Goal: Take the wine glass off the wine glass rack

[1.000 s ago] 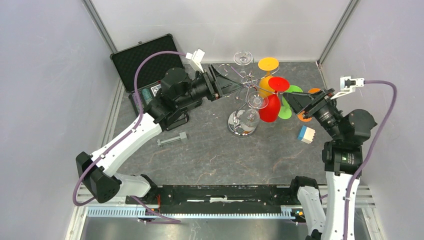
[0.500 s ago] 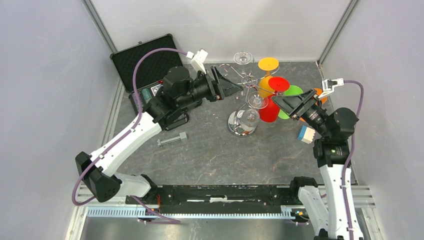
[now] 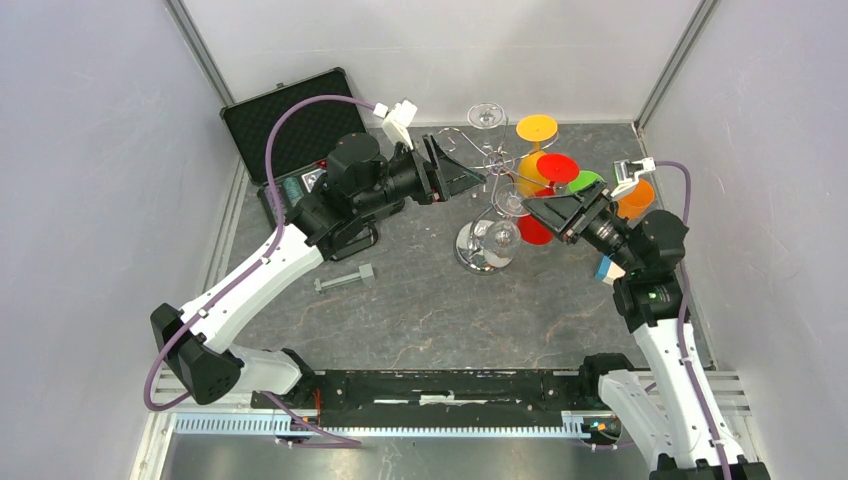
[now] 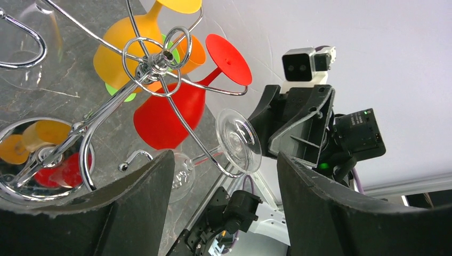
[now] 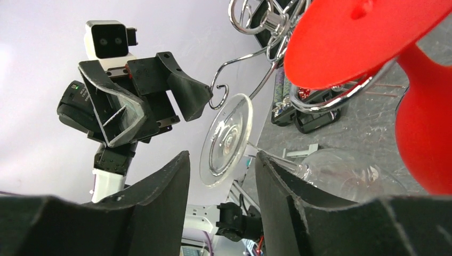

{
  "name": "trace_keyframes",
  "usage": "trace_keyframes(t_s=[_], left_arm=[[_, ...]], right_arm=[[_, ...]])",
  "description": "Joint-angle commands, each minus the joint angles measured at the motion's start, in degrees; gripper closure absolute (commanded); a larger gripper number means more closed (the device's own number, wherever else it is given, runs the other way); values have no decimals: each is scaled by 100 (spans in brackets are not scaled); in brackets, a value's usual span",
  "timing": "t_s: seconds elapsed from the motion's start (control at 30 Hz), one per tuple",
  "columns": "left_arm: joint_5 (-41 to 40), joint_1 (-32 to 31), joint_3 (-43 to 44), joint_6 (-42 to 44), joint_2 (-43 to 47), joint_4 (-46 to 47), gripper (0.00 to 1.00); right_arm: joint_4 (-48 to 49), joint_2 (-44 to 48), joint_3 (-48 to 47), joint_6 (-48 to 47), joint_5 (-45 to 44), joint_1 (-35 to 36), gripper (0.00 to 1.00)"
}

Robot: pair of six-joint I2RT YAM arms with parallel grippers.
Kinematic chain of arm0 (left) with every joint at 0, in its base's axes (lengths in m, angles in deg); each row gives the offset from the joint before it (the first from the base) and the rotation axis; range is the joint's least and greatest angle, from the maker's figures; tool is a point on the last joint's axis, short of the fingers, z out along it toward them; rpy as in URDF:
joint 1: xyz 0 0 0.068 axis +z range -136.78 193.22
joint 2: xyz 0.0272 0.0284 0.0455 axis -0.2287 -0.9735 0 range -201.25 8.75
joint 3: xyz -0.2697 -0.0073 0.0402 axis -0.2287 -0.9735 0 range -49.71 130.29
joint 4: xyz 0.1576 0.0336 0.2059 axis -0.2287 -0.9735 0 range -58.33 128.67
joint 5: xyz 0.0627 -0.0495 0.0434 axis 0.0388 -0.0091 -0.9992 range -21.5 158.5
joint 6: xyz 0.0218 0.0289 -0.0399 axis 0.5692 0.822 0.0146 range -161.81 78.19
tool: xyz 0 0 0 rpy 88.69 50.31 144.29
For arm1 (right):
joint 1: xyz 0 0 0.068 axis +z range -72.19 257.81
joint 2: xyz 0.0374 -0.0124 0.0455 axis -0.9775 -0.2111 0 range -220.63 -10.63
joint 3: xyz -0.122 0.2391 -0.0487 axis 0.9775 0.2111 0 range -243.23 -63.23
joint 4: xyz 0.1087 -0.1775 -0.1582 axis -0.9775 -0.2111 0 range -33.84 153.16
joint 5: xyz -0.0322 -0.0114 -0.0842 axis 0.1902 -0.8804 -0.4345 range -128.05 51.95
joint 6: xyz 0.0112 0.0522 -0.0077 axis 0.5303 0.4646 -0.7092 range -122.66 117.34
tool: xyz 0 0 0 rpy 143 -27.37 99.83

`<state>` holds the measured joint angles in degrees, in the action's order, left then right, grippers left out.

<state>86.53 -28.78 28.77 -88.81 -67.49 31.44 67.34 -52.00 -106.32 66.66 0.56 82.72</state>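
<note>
A dark grey marbled table [image 3: 420,310] is lying inside a cell of plain pale walls [image 3: 90,150], with metal posts running up the two far corners. Two arms are rising from the near edge.

Nearest to them, one bolt [image 3: 343,279] is lying on the left, and one blue-and-white block [image 3: 606,268] is showing partly from under the right arm.

At mid-table the single wine glass rack [image 3: 480,250] is standing on its mirror-like base. The right gripper [image 3: 532,208] is reaching in from the right with its jaws spread. The foot of a clear wine glass [image 5: 226,140] is sitting in the gap at their tips, and neither finger is visibly pressing on it. That glass is hanging upside down from a rack arm, not yet taken off. The left gripper [image 3: 478,180] is facing the rack from the left, its jaws standing wide and gripping nothing.

Six glasses are showing in all: a second clear wine glass [image 3: 486,115] at the far side and four coloured ones, red [image 3: 557,168], yellow [image 3: 537,128], green [image 3: 588,181] and orange [image 3: 636,198].

Farthest left, one black case [image 3: 290,125] is lying open.
</note>
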Motion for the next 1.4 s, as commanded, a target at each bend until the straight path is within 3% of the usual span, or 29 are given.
trace_keyframes(t_s=[0.0, 0.37, 0.6, 1.37], left_arm=[[-87, -28, 151, 323, 109, 92, 24], [-275, -29, 93, 531, 314, -57, 24], [-437, -28, 118, 698, 413, -183, 23], [-728, -28, 142, 898, 383, -271, 21]], right_arm=[[519, -19, 122, 264, -320, 163, 50], [556, -162, 143, 320, -662, 383, 71], [289, -212, -124, 252, -795, 493, 100], [-342, -133, -812, 415, -755, 518, 100]])
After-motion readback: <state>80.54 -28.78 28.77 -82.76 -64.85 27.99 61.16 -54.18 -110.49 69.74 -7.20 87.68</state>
